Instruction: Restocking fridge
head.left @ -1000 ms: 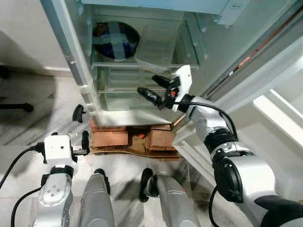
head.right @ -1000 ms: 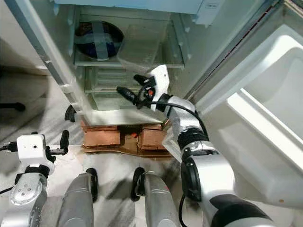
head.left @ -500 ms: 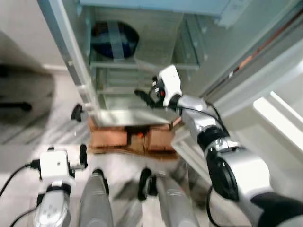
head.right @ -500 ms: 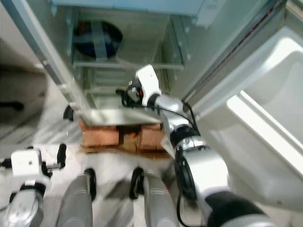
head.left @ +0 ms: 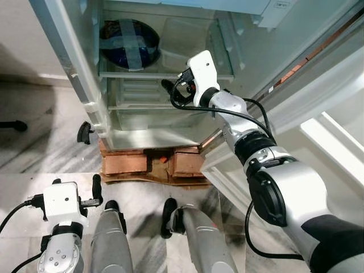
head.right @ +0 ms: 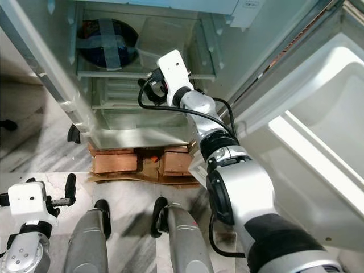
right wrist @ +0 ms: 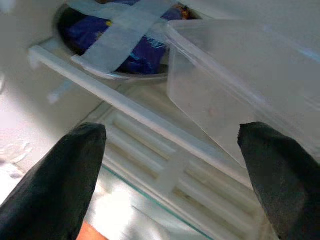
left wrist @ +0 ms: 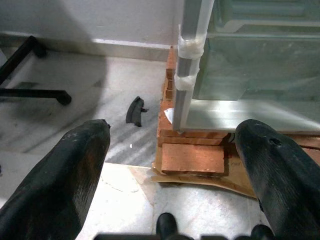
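While fridge [head.left: 74,74] stood open on brick base [head.left: 128,165], right gripper [head.left: 170,91] reached to shelf edge [right wrist: 125,112], jaws released, grasping nothing. Stock already on shelf: open round dish [head.left: 128,42] far left, blue packets inside strapped by crossed pale tape, likely against spilling; clear plastic container [right wrist: 235,100] just beside it on right. Jaws pointed toward container, apparently to seat it deeper. Left gripper [left wrist: 175,170] hung idle low over floor [left wrist: 75,110], jaws released. Small black piece [left wrist: 135,111] lay on floor near bricks. No legible labels or writing.
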